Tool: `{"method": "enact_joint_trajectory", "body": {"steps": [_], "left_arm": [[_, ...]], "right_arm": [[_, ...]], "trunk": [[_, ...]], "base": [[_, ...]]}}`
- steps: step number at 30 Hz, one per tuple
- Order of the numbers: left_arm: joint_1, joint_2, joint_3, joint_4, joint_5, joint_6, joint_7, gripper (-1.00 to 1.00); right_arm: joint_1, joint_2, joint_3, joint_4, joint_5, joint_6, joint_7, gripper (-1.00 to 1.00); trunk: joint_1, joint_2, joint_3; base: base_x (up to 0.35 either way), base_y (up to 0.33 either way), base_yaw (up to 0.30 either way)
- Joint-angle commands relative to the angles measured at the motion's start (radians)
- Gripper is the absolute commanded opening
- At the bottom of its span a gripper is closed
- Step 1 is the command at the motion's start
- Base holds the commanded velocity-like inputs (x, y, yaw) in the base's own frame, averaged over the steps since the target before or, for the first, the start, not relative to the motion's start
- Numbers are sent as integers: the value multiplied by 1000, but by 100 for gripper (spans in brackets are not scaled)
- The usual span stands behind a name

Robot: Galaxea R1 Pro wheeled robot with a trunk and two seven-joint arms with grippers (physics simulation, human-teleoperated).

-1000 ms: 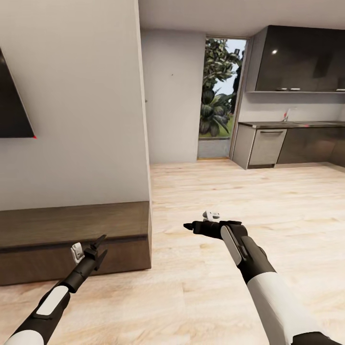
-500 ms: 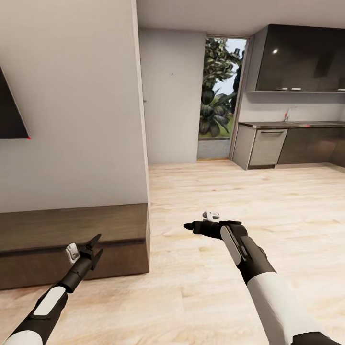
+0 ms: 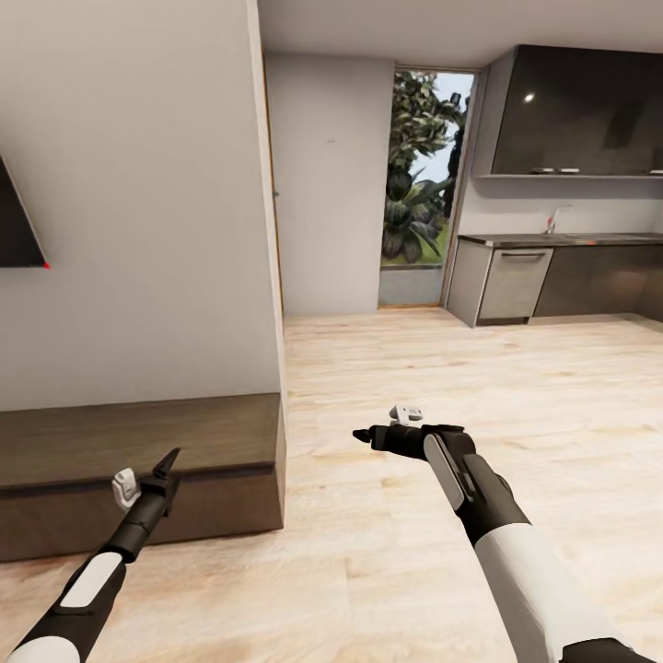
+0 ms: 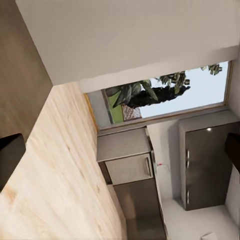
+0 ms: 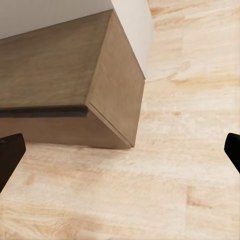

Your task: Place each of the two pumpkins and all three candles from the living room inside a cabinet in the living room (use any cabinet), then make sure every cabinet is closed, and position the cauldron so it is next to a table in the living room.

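Pale wood-plank floor (image 3: 442, 387) runs from the living room toward a kitchen at the far right. One long, low dark-brown cabinet (image 3: 138, 470) sits against the white wall (image 3: 138, 203) at left; its front reads flush and closed, with one dark horizontal seam along it. In the right wrist view the same cabinet (image 5: 60, 85) shows its end panel and top, standing directly on the floor. One dark screen corner (image 3: 17, 230) hangs on the wall above it. At the back: one glazed doorway with plants outside (image 3: 419, 184), one grey counter unit (image 3: 502, 276), one run of dark upper cupboards (image 3: 580, 115).

Two arms in view. Left gripper (image 3: 164, 470) hovers in front of the cabinet's front face, not touching; fingers seen edge-on as one dark point, so spread or closed cannot be told. Right gripper (image 3: 364, 433) hangs over bare floor, well clear of the cabinet; the right wrist view shows its two fingertips (image 5: 10, 150) far apart, nothing between them.
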State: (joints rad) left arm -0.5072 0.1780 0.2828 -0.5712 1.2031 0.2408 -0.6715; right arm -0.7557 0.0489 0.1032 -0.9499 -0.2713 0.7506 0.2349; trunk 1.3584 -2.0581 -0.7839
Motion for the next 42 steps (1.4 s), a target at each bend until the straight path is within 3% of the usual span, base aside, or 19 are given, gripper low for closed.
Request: {"method": "enact_joint_trajectory", "body": {"steps": [1,23,33,39,40,42], "left_arm": [[-1,-1,3,1,9,6,-2,100],[-1,-2,17,1,13,-5,5,100],[3,-3,58,-5,15,-2,-2,100],[5,-3,118,-8,16,3,-7,100],[5,-3,142,-8,15,4,-7,100],[5,-3,150,-8,15,5,-7,100]], "right_arm": [[-1,0,-1,-1,3,4,4,100],[2,0,0,-1,3,4,4,100],[2,0,-1,-20,1,6,8,100],[2,0,-1,-68,-1,11,9,100],[2,0,-2,-84,-2,14,9,100],[2,-1,-1,-90,-1,15,9,100]], "trunk": [[4,-8,-4],[88,-162,-73],[126,-232,-104],[149,-274,-123],[153,-281,-126],[161,-295,-133]], "base": [[0,0,0],[0,0,0],[0,0,0],[0,0,0],[0,0,0],[0,0,0]]}}
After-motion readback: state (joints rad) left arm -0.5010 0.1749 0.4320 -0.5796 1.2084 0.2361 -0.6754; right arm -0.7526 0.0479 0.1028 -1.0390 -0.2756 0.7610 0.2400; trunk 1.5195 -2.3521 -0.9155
